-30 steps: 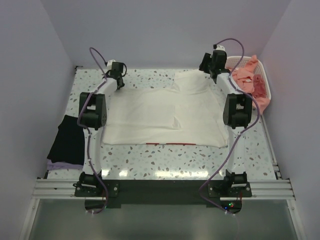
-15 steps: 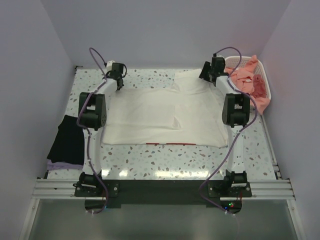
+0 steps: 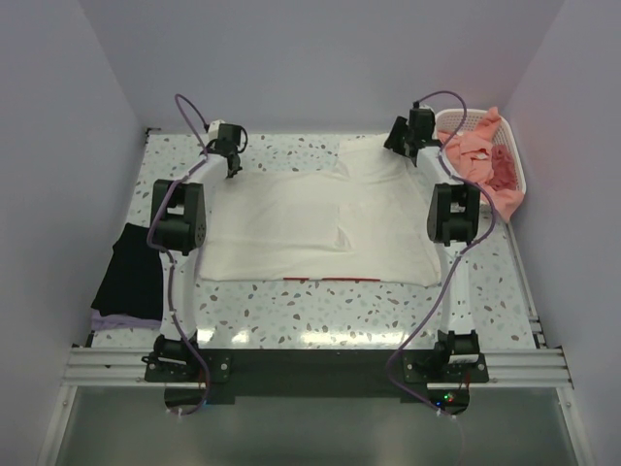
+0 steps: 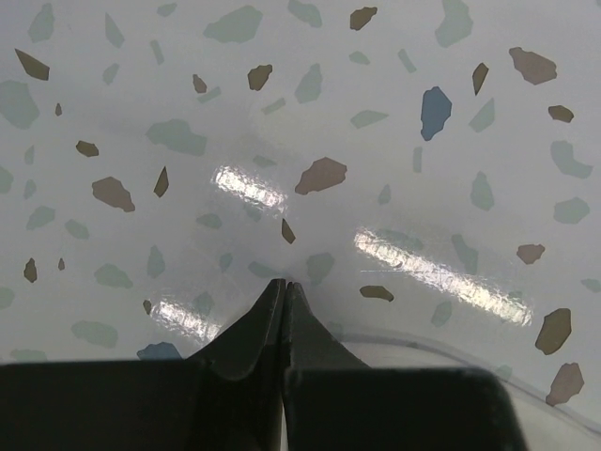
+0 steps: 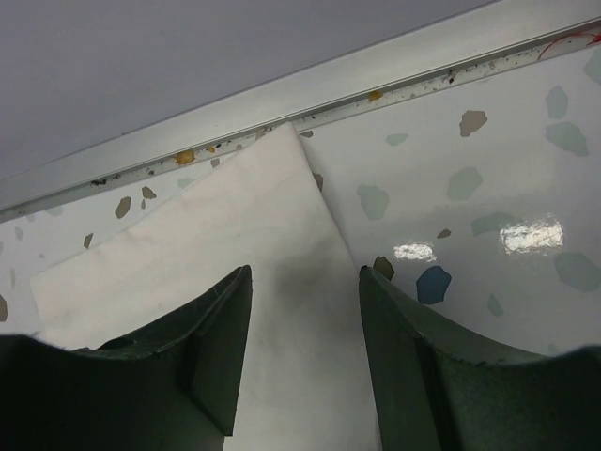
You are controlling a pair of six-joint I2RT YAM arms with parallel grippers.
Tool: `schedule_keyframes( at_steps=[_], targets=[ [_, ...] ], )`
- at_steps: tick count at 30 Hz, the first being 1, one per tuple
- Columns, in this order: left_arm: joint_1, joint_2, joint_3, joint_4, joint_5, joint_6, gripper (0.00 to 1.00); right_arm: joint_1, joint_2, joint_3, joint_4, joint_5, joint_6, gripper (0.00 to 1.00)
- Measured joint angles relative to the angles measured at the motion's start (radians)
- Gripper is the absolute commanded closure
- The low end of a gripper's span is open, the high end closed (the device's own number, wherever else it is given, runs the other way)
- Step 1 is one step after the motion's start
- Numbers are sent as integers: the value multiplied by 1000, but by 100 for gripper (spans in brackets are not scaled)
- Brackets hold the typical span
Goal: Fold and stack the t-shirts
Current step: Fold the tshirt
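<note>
The large cream-white t-shirt [image 3: 320,218] lies spread flat in the middle of the table, with a thin red strip of print at its near hem [image 3: 330,279]. My left gripper [image 3: 231,155] is shut on the shirt's far left corner. In the left wrist view the shut gripper [image 4: 285,284] has bare table beyond it, with the shirt's edge [image 4: 470,362] at the lower right. My right gripper [image 3: 400,136] is open over the far right sleeve. Its fingers [image 5: 305,272] straddle that cream sleeve [image 5: 235,244]. A black tee [image 3: 131,272] lies at the left on a lavender one [image 3: 121,318].
A white lattice basket [image 3: 514,160] at the far right holds salmon-pink cloth [image 3: 480,146]. The table's far edge has a metal rail [image 5: 376,70] against the wall, close beyond the right gripper. Walls close in the left, right and back.
My right gripper has come down and slightly left towards the far right sleeve. My left gripper has barely shifted. The shirt has not moved.
</note>
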Motion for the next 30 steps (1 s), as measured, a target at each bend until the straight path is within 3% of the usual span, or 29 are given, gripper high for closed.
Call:
schedule_keyframes(
  at_steps=[7, 15, 19, 23, 30],
  targets=[
    [-1, -11, -13, 2, 8, 0, 100, 4, 18, 25, 4, -25, 22, 50],
    [-2, -22, -24, 12, 19, 0, 100, 24, 33, 40, 8, -32, 31, 66],
    [-2, -27, -25, 17, 24, 0, 100, 31, 33, 39, 8, -34, 38, 79],
    [-2, -31, -25, 22, 30, 0, 100, 34, 33, 38, 8, -34, 42, 100],
    [-2, -48, -31, 24, 31, 0, 100, 34, 23, 1, 39, -29, 44, 100]
  ],
)
